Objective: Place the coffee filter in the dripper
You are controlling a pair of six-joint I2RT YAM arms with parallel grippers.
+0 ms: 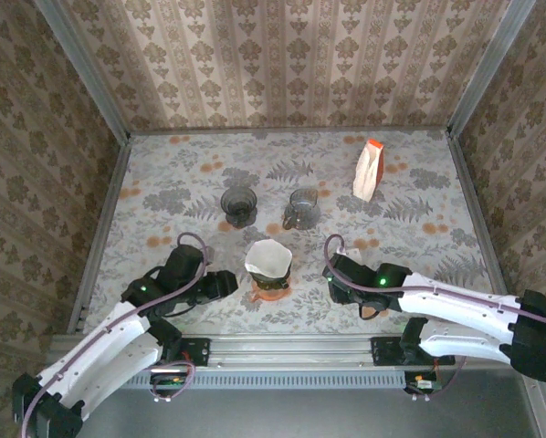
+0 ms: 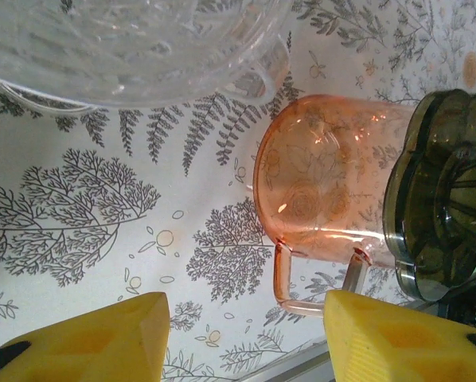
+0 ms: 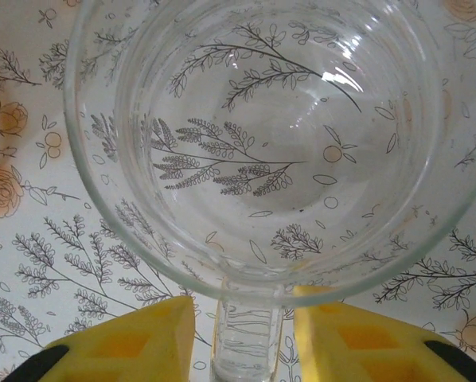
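Matt white paper coffee filter (image 1: pixel 267 258)

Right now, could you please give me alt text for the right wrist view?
A clear glass cup, seen from above on a floral tablecloth, with its handle lying between the right hand's open yellow fingers.

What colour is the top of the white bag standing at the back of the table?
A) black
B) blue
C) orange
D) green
C: the white bag has a bright orange top, seen in the top view.
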